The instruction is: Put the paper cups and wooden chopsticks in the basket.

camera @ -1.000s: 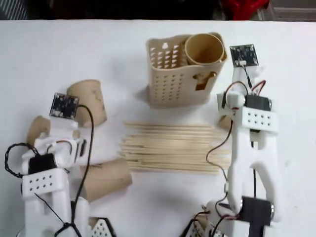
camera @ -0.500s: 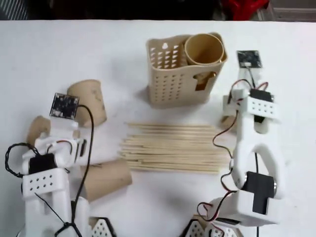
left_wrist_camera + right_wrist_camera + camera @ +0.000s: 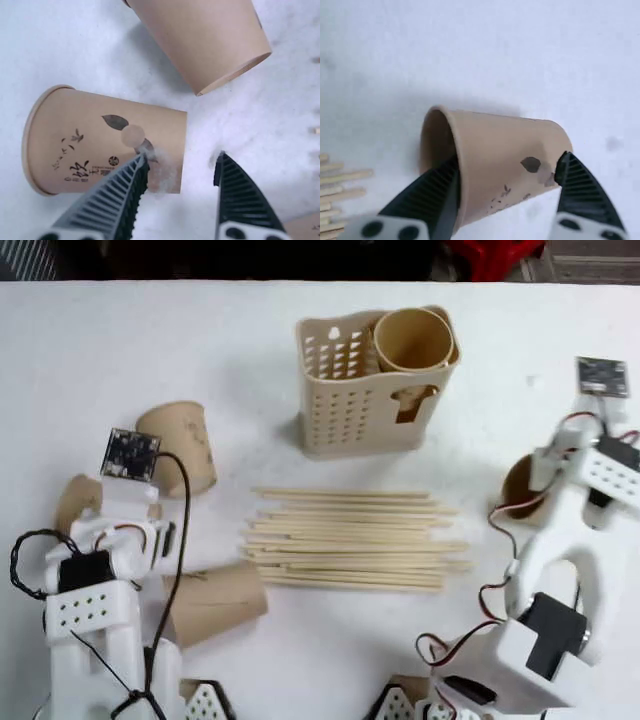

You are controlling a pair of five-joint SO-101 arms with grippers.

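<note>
A beige perforated basket stands at the back centre with one paper cup inside it. Wooden chopsticks lie piled in the middle of the table. My right gripper at the right side is shut on a paper cup, a finger on each side; the same cup is held by that arm. My left gripper is open just above a printed cup lying on its side, with another cup beyond. Three cups lie around the left arm.
The table is white. Each arm's white base and black wiring take up the front corners, left and right. Dark clutter and something red lie beyond the far edge.
The right arm has swung from beside the basket to the right side of the table, taking its cup along. The left arm has stayed still.
</note>
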